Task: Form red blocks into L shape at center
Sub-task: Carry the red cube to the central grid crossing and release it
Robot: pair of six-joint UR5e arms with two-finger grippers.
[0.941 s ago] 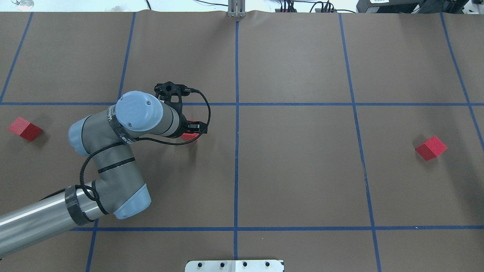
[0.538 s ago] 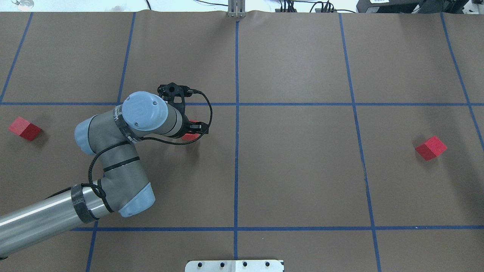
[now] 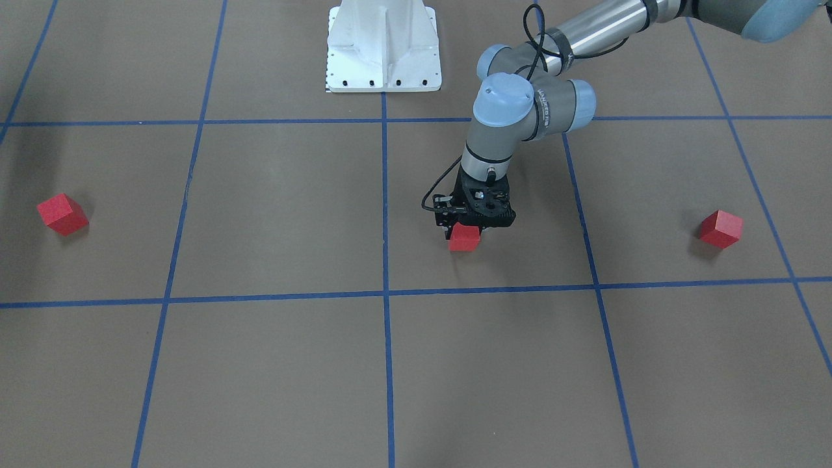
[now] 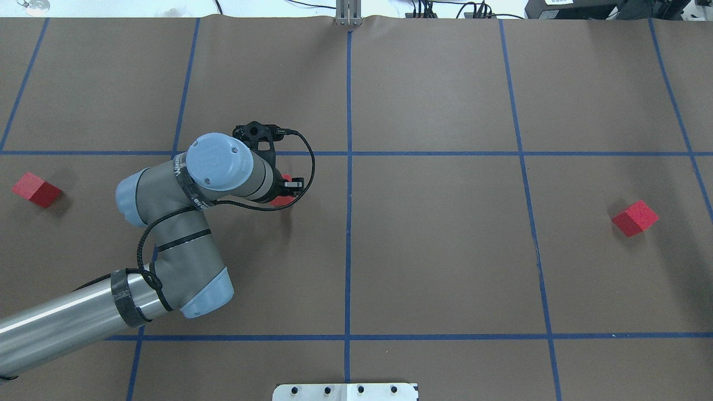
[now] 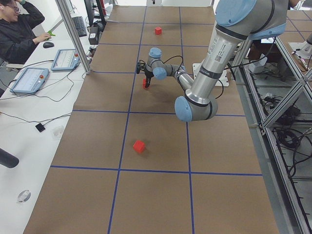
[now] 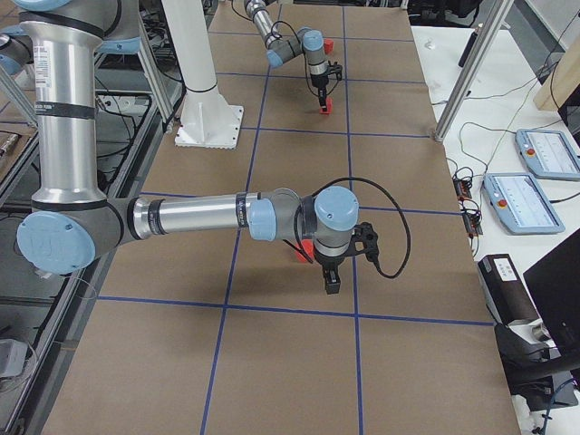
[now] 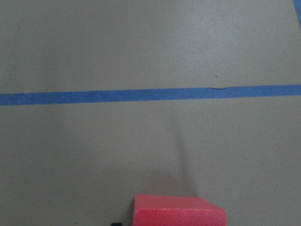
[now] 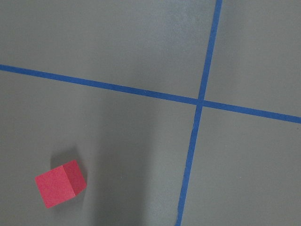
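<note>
Grey left arm (image 4: pixel 167 234) bent, wrist vertical, tool (image 3: pixel 467 229) closing around red block (image 3: pixel 464 240)

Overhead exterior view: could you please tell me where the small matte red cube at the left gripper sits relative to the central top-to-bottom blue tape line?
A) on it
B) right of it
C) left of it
C: the red cube at the left gripper sits left of the blue tape line, with brown surface between them.
</note>
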